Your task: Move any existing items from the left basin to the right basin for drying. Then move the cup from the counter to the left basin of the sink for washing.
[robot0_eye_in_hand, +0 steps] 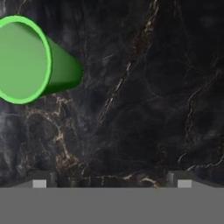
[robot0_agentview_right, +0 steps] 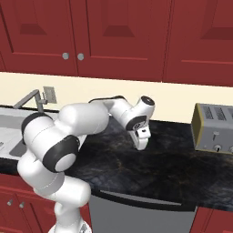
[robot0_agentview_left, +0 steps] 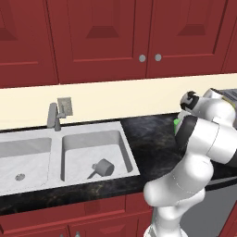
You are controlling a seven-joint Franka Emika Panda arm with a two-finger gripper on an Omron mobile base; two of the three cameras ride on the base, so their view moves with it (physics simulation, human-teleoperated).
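End effector (robot0_eye_in_hand: 112, 183) released, fingertips wide apart, grasping nothing, poised above the black counter (robot0_eye_in_hand: 144, 109). Green cup (robot0_eye_in_hand: 30, 61) standing on the counter at ten o'clock in the hand view, clear of both fingertips. Grey handled pot (robot0_agentview_left: 102, 168) lying in the right basin (robot0_agentview_left: 74, 159), handle toward eight o'clock. Left basin (robot0_agentview_left: 32, 159) beside it, under the tap (robot0_agentview_left: 53, 116). Toaster (robot0_agentview_right: 214, 129) at three o'clock on the counter.

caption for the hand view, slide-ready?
Open gripper above glossy black stone counter, small bright green tumbler off to the view's left.
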